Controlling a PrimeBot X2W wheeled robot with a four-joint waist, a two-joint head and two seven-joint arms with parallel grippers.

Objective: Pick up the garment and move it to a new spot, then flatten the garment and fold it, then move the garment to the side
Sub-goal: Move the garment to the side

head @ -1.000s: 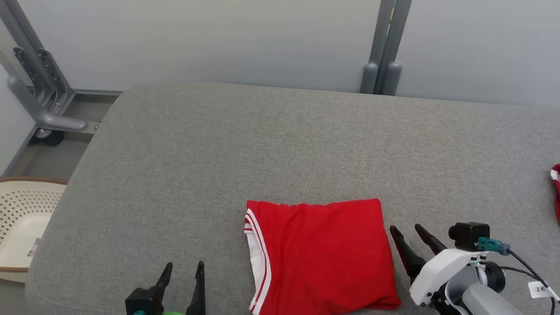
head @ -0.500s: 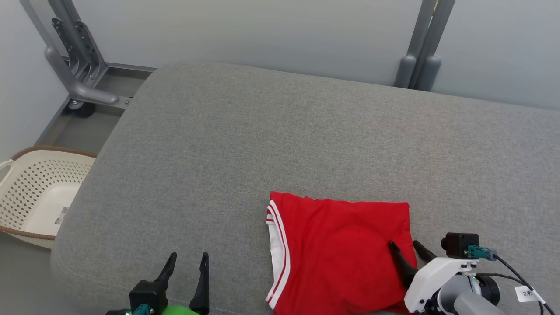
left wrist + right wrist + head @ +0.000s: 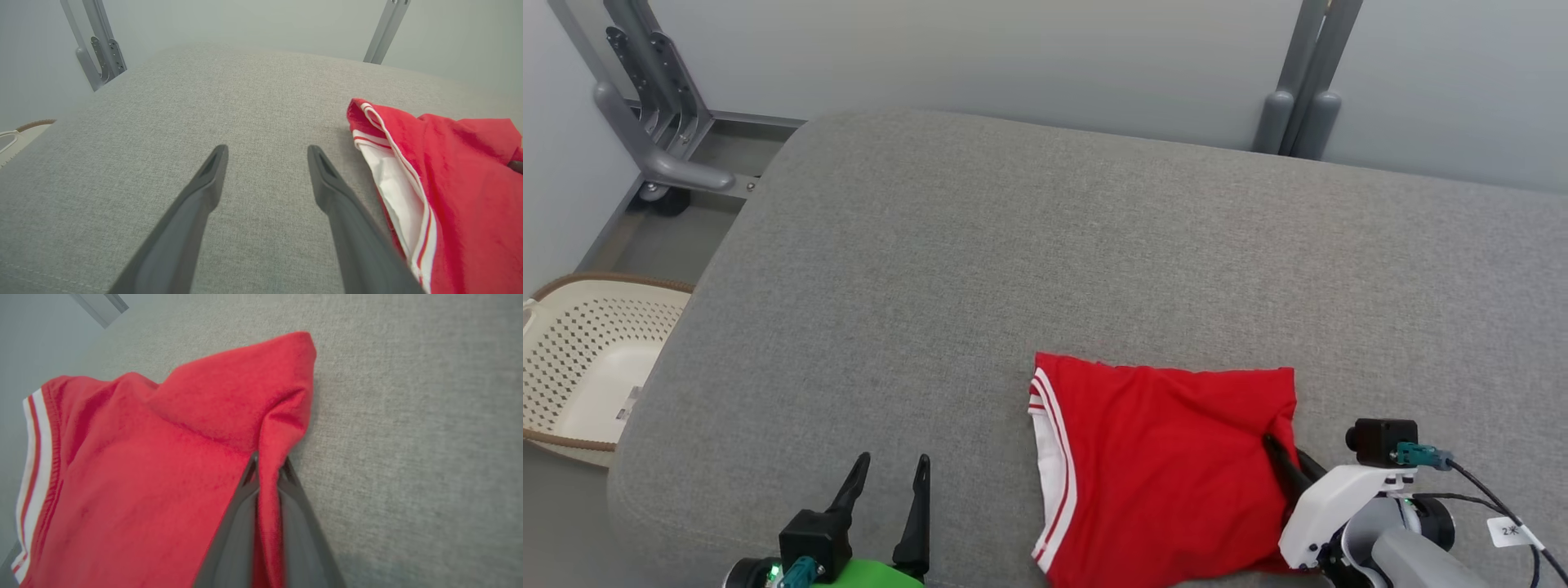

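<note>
Spreading across most of the head view, the grey woven-fabric padded surface (image 3: 1013, 245) carries the folded red cloth garment with white striped trim (image 3: 1160, 465) near its front edge, toward the right side. The garment lies as a rough rectangle, its striped hem facing the surface's left edge and its far right corner puckered upward. Beyond the left edge and lower down sits a cream perforated plastic basket with a brown rim (image 3: 596, 327). The right gripper (image 3: 1286, 457) is at the garment's right border, its two dark fingers closed tight on a raised ridge of red cloth, which the right wrist view shows sandwiched between them (image 3: 267, 465). The left gripper (image 3: 892, 469) hovers over bare surface by the front edge, left of the garment and clear of it, fingers spread wide and holding nothing (image 3: 267, 163).
</note>
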